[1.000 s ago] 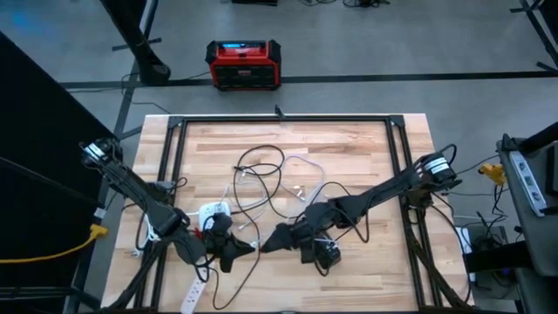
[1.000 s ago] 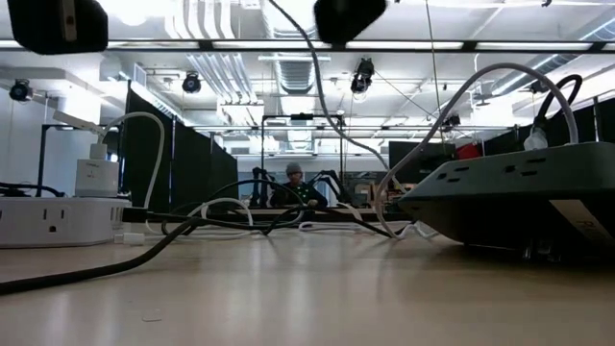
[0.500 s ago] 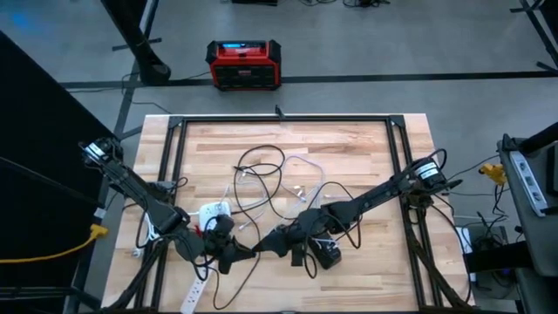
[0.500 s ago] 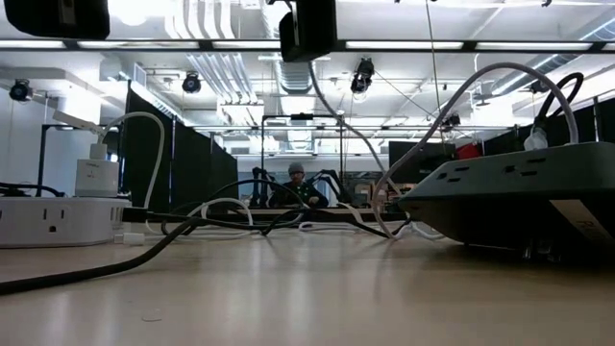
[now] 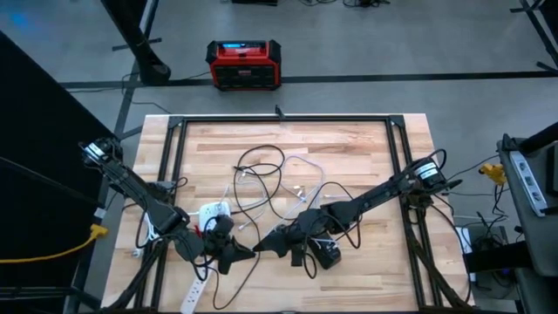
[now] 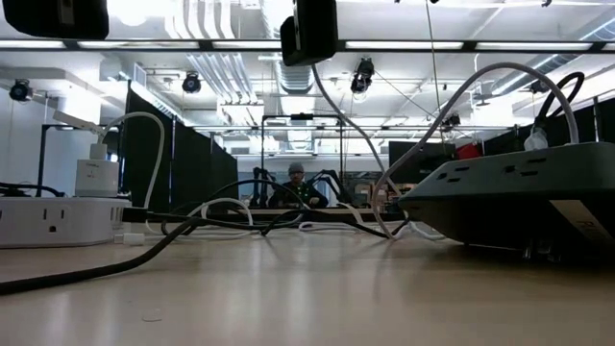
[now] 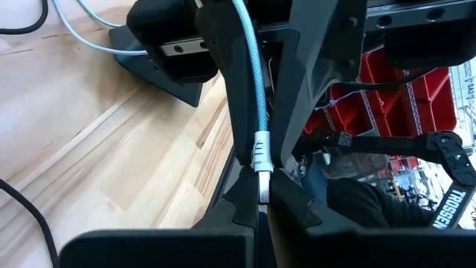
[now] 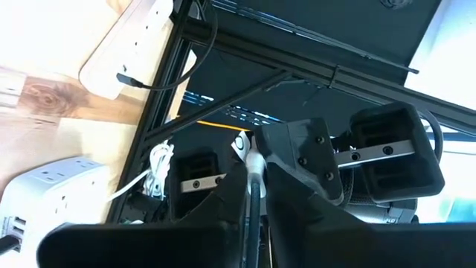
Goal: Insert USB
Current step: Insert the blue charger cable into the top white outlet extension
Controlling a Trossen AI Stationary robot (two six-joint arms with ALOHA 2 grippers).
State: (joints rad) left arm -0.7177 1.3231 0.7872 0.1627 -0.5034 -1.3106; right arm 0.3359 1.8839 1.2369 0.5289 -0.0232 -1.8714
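The two hands are seen meeting nose to nose above the near middle of the wooden table, with the USB cable carried between them. The left hand is closed on the cable's white-collared plug, which is pinched between its dark fingers so that the pale blue braided cord runs back over the right hand. The right hand is pressed against the same plug from the opposite side, its fingers drawn in around the white tip; whether it is fully clamped cannot be told. From above, the joined hands are shown just beside a black power strip and near a white power strip, with loose black and white cables looped over the boards behind them. A second white strip is laid at the table's near edge. "TROSSEN" is read in white letters on an arm link in the left wrist view. A red and black box is set on the floor beyond the table. A person is seated far back in the room.
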